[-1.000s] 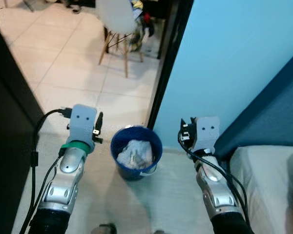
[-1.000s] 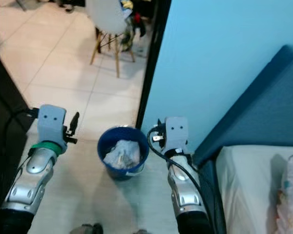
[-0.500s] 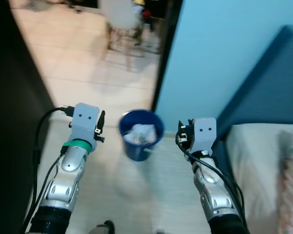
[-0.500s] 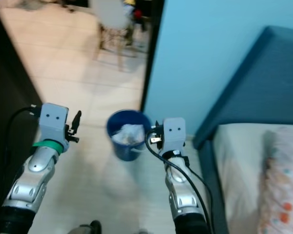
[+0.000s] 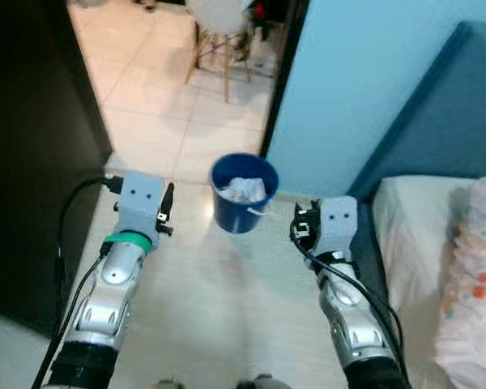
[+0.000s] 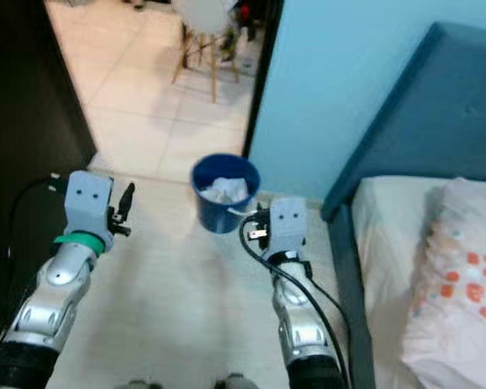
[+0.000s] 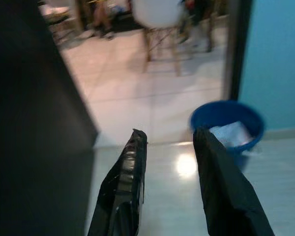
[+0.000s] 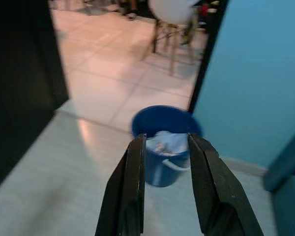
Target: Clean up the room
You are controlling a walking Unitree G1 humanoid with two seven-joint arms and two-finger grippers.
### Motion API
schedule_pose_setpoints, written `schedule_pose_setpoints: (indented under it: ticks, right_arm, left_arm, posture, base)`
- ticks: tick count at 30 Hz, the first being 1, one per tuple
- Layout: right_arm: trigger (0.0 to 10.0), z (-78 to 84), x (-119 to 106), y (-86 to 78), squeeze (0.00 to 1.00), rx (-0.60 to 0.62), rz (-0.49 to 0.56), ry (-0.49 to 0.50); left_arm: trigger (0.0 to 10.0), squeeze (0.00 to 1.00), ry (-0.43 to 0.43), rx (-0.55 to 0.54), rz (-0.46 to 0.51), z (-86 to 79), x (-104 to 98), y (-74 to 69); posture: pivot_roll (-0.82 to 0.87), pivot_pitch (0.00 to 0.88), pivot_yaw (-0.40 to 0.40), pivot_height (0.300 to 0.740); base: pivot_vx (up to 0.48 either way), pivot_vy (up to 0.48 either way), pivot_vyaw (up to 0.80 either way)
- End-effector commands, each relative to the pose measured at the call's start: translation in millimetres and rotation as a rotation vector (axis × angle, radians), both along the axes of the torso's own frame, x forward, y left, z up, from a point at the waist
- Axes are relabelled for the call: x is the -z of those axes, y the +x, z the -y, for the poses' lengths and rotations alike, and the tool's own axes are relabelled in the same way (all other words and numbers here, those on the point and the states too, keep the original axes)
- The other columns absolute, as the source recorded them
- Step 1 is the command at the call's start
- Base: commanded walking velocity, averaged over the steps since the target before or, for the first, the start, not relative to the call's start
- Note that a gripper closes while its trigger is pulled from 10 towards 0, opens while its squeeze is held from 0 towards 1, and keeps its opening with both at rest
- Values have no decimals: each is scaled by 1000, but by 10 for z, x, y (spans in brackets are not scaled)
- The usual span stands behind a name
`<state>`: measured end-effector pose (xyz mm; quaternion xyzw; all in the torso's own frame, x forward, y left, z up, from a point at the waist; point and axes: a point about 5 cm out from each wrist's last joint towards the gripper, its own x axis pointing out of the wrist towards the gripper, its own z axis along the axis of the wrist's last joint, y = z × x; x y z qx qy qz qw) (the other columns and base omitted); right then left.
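Note:
A blue bucket (image 5: 245, 194) holding crumpled white paper (image 5: 243, 189) stands on the pale floor beside the doorway, a short way ahead of both arms. My left gripper (image 7: 169, 132) is held out left of the bucket, open with nothing between its black fingers. On the bucket's right, my right gripper (image 8: 165, 138) points straight at the bucket (image 8: 164, 147) from a short distance, open and holding nothing. Both silver arms (image 5: 117, 275) reach forward at about the same height.
A bed with a white sheet (image 5: 405, 235) and an orange-dotted pillow (image 5: 474, 284) lies on the right against a blue headboard (image 5: 445, 97). A dark panel (image 5: 32, 146) stands on the left. Beyond the doorway is a tiled room with a white chair (image 5: 219, 24).
The whole view has shifted: the camera has drawn back, so the bucket looks farther off and more of the bed and pillow has come into sight. Both arms hold the same pose.

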<state>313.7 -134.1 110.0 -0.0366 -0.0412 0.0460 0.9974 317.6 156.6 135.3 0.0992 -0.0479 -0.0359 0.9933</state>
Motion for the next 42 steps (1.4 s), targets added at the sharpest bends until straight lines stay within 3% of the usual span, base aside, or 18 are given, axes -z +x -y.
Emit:
schedule_pose_setpoints:
  ticks: [1,28,32,42]
  right_arm:
    - [10000,86,69,-29,0,28,-28,-10]
    - [10000,71,103,-34,0,24,-42,-15]
    - [10000,70,124,-33,0,24,-52,-14]
    - [10000,66,135,-34,0,25,-61,-10]
  left_arm:
    - [10000,0,5,9,-23,31,69,-17]
    - [10000,0,12,17,-24,31,77,-14]
    - [10000,0,5,17,-40,35,89,-10]
    - [10000,0,-12,12,-69,48,112,-2]
  posture:
    - [17,39,22,740]
    - [19,29,24,740]
    - [20,31,26,740]
    - [19,34,27,740]
  base:
    - [-368,0,0]
    - [-366,0,0]
    - [0,0,0]
    - [0,0,-767]
